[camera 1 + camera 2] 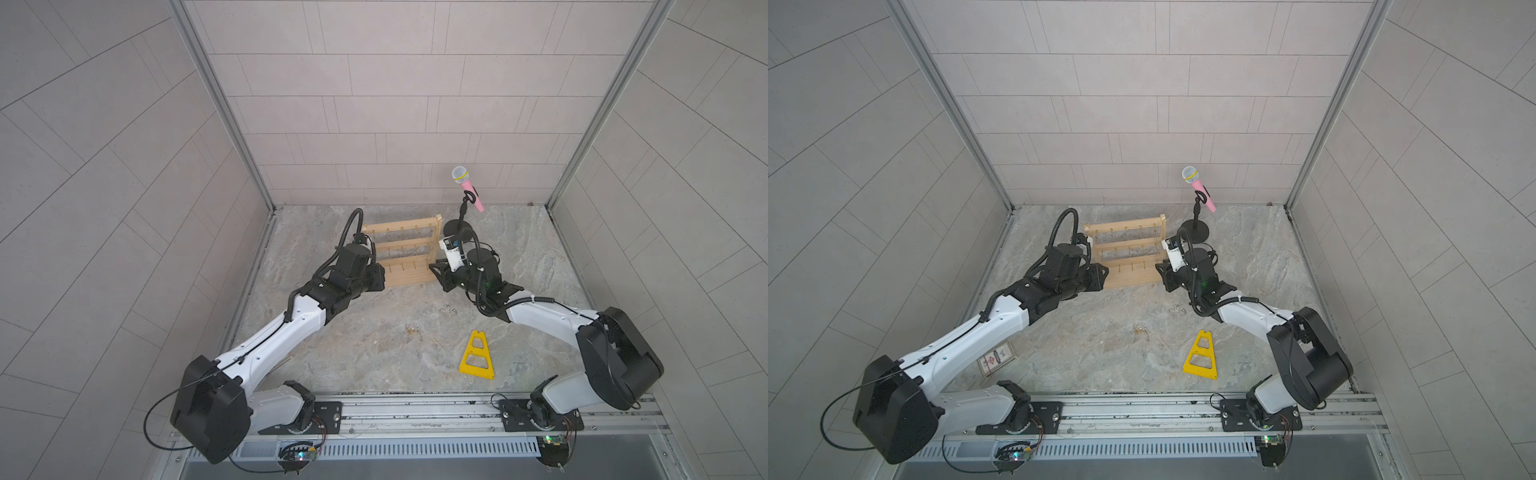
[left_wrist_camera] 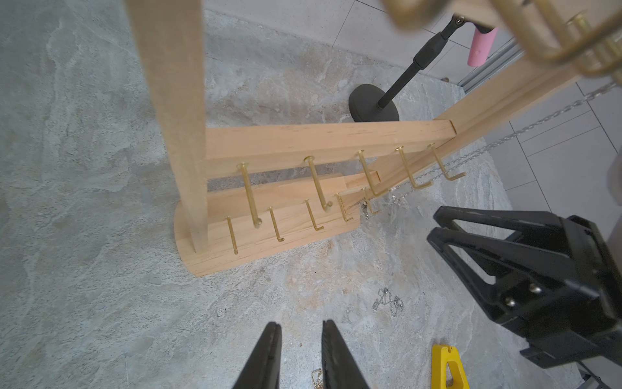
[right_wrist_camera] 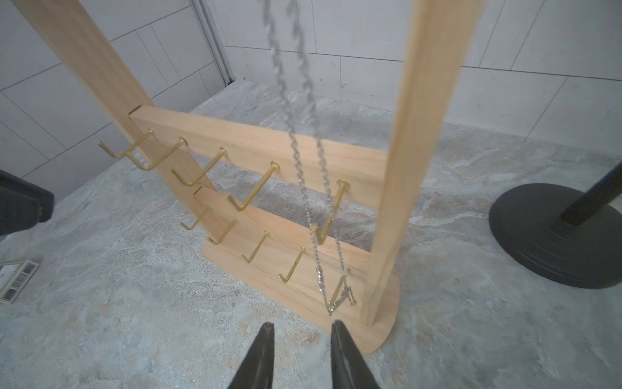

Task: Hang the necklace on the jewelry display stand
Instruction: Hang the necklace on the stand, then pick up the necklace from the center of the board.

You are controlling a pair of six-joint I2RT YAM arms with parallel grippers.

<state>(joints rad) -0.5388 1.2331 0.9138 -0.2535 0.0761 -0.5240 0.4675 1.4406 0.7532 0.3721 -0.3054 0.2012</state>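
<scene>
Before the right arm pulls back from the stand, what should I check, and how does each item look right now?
1. Necklace hangs in two strands in front of the jewelry display stand: ok.
2. Which hook carries it: cannot tell, it is above the right wrist view's frame.
3. Right gripper jaws apart, nothing between them: ok.
4. Left gripper empty: ok.
5. Chain free of the lower hooks: cannot tell, it passes close to two.
6. Stand upright in both top views: ok.
</scene>
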